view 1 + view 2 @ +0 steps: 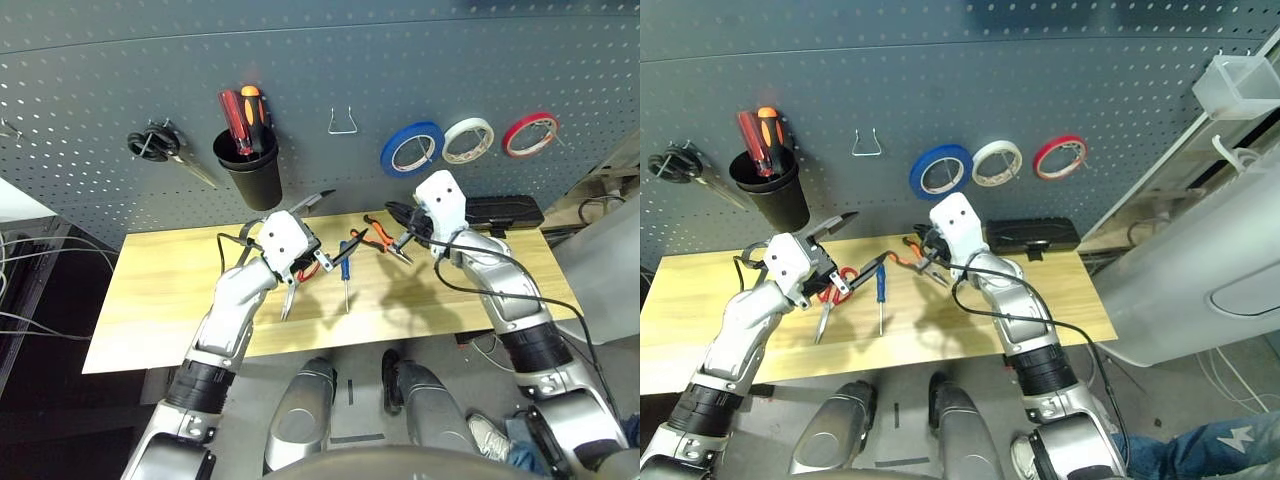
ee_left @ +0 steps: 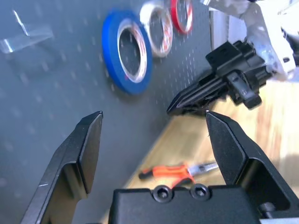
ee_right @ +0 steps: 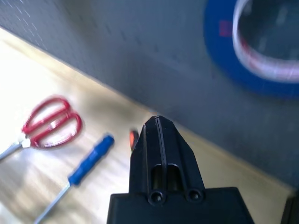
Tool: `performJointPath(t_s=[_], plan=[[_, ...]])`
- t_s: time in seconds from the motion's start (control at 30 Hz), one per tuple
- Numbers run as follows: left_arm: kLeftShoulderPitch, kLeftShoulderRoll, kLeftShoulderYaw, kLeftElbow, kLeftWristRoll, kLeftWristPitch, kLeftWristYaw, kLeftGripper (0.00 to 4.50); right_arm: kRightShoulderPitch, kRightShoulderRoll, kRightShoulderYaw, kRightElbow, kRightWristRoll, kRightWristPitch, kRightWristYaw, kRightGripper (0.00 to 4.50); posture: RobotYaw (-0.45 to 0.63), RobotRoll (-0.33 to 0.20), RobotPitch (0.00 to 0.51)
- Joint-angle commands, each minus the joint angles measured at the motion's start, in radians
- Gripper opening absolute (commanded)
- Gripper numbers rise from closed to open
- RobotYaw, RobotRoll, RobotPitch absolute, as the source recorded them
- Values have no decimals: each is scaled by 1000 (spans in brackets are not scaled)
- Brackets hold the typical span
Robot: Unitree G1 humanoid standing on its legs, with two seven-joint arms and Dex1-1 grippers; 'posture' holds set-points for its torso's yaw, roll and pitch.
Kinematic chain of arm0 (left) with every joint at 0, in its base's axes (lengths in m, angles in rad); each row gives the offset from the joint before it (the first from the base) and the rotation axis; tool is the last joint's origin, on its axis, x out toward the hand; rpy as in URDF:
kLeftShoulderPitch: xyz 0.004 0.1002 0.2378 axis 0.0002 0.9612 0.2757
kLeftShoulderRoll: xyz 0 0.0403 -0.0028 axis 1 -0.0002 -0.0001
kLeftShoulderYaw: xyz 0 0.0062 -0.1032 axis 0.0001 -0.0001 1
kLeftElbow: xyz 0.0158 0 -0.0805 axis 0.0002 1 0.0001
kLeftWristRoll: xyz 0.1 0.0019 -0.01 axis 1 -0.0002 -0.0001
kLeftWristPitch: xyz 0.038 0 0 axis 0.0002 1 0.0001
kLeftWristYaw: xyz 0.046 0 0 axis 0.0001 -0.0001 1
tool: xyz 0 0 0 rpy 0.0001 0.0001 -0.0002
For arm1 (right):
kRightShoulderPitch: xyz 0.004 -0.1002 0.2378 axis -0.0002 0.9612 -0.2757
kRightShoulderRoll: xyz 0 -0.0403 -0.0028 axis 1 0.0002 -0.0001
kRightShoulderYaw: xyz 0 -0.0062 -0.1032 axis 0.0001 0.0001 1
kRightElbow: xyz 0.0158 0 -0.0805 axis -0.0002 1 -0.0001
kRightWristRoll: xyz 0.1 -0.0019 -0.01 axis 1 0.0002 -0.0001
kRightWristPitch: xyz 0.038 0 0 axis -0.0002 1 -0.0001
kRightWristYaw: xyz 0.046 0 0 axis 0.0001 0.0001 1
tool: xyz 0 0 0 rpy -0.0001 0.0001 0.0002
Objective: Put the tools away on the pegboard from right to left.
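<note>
So my forearms (image 1: 232, 300) are shiny silver with ribbed black bands (image 1: 197, 386), and I've got white wrist plates (image 1: 284, 238) dotted with dark holes. Black cables (image 1: 500, 296) run along my right arm. My grippers (image 2: 154, 151) are all black, tapered fingers, two round screws at the base.

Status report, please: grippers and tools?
Left gripper open, empty. Right gripper shut. Blue tape hung; pliers, screwdriver, scissors on table.

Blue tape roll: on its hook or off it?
On. The blue tape roll hangs against the dark grey-blue pegboard, a metal hook showing through its centre.
</note>
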Motion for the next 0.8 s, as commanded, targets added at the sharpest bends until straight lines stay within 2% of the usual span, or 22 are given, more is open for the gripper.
performJointPath(t_s=[0.03, 0.37, 0.8], plan=[[20, 6, -49, 63, 50, 52, -11, 4500, -48, 15, 6, 126, -26, 36, -19, 913, 192, 0, 194], [25, -19, -74, 103, 75, 140, 12, 4500, -227, 63, 39, 506, -99, 11, -19, 4468, 213, 0, 217], [66, -33, -96, 34, 102, 234, 43, 4500, -366, 128, 41, 859, -174, -105, -29, 4468, 262, 0, 287]])
